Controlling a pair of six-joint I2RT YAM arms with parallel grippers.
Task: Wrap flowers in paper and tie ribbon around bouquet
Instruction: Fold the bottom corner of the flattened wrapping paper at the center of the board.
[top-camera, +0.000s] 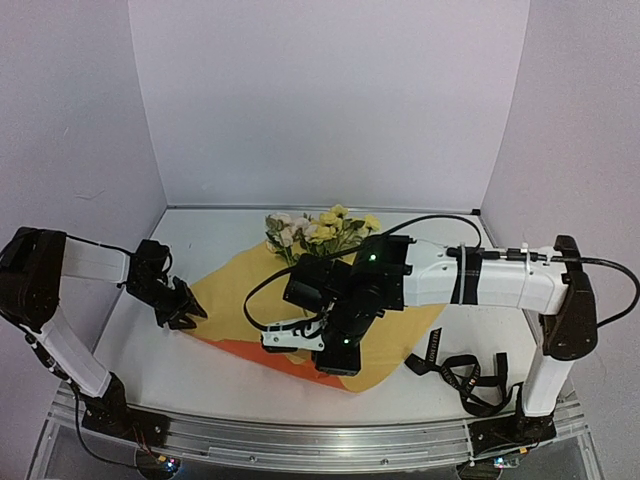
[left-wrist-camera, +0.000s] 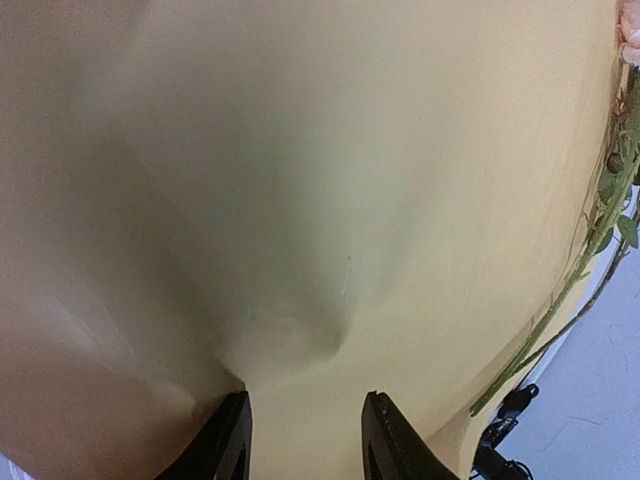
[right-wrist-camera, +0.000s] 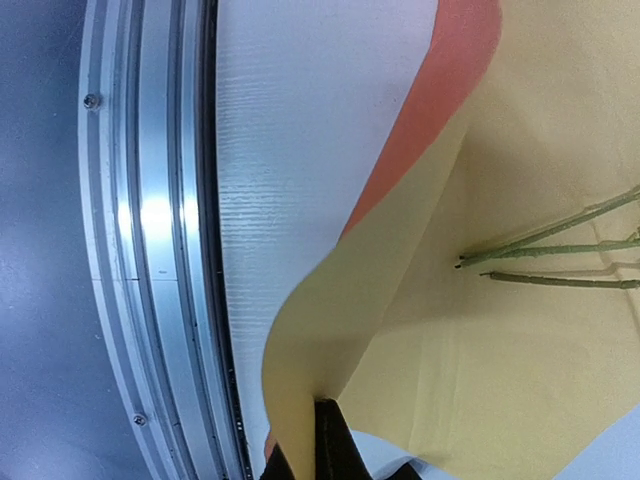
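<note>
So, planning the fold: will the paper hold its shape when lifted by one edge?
Probably floppy: the paper bends in a soft curve where the right gripper pinches it. Likely thin and light: it dimples near the left gripper. It may crease easily.

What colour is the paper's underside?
Orange; the paper is yellow on top. Clearest in the right wrist view, along the lifted edge.

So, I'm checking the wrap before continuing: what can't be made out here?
Top view: the right arm hides the flowers' stems and the paper's middle.
Top view: the ribbon's lettering is too small.
Left wrist view: paper fills the frame; blooms cut off at right edge.
Right wrist view: bottom edge cuts off most of the right end effector.
</note>
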